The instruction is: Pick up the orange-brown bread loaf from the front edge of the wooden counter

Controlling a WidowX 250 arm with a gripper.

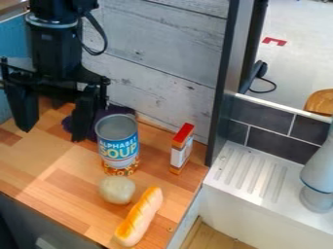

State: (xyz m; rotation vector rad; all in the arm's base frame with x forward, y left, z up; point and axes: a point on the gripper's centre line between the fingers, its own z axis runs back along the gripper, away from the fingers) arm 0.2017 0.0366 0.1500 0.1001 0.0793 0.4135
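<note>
A: Far left, the black gripper [52, 133] hangs at ten o'clock, fingers wide apart, nothing between them!
B: Empty-handed stage, I'd judge; any grasp calls for lining those fingers up first. What's nearest?
A: The purple thing [67, 124], at ten o'clock on the wooden counter [62, 182], partly hidden behind a finger and the soup can [118, 141].
B: Which way does it point?
A: Can't tell fully; its visible spread runs roughly eight to two. The can stands upright, and a pale round thing [117, 189] sits at its six.
B: Then the bread roll [139, 216], lying seven to one, and the upright red-topped box [181, 149] at the can's three!
</note>
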